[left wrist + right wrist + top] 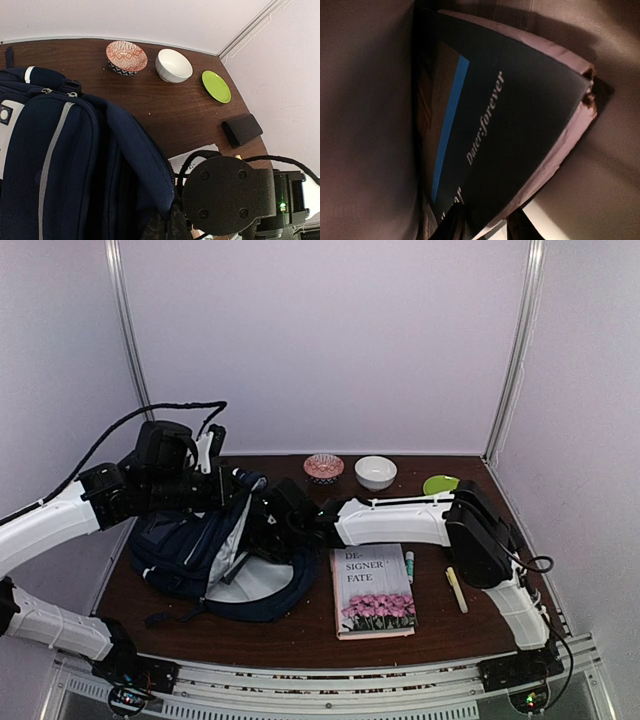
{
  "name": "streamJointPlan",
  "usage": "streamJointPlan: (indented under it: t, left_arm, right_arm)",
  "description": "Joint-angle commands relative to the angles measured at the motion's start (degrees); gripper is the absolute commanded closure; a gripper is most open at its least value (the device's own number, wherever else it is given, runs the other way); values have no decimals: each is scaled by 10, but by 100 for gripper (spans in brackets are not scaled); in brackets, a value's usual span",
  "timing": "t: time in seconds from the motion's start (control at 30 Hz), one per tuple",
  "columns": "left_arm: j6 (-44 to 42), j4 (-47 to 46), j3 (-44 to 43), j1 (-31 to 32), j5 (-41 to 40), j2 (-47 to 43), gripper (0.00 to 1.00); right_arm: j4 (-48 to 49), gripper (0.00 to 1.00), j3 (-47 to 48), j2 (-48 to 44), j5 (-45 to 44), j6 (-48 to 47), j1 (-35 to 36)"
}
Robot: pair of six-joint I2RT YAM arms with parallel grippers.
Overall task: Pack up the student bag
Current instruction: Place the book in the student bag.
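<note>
Student bag [180, 550]: I'm pinching its rim open w/ L pincer [240, 483]; R pincer [485, 227] is clamping dark book [510, 125] inside, aiming to seat it flat before releasing.

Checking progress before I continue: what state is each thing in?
Navy-blue fabric backpack: open, mouth held up
Dark-covered paperback book: inside backpack
Flower-covered book: closed, lying flat
White round bowl: upright, empty
Red-patterned bowl: upright, empty
Left gripper: shut on backpack
Right gripper: shut on paperback
</note>
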State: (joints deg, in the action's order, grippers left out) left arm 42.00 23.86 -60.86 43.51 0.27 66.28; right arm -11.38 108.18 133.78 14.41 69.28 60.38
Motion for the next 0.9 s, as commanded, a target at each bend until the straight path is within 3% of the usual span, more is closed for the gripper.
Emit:
streamJointPlan:
  t: [0.0, 0.17, 0.4, 0.57, 0.73, 0.87]
  left_arm:
    - [10, -101, -14, 10, 28, -5, 100]
    - [-10, -58, -14, 11, -35, -21, 100]
    - [-36, -20, -8, -21, -94, -43, 100]
    - [-43, -17, -18, -37, -97, -46, 100]
    - [-50, -2, -29, -41, -103, -51, 100]
    - [-58, 3, -8, -40, -107, -65, 100]
  right_arm:
    - [40, 71, 50, 29, 17, 26, -3]
    - [56, 69, 55, 5, 26, 16, -8]
    - [49, 47, -47, -119, 13, -36, -23]
    - [39, 39, -107, -186, 14, -54, -26]
    - [9, 37, -179, -273, -10, -98, -32]
    - [-32, 35, -284, -404, -72, -169, -47]
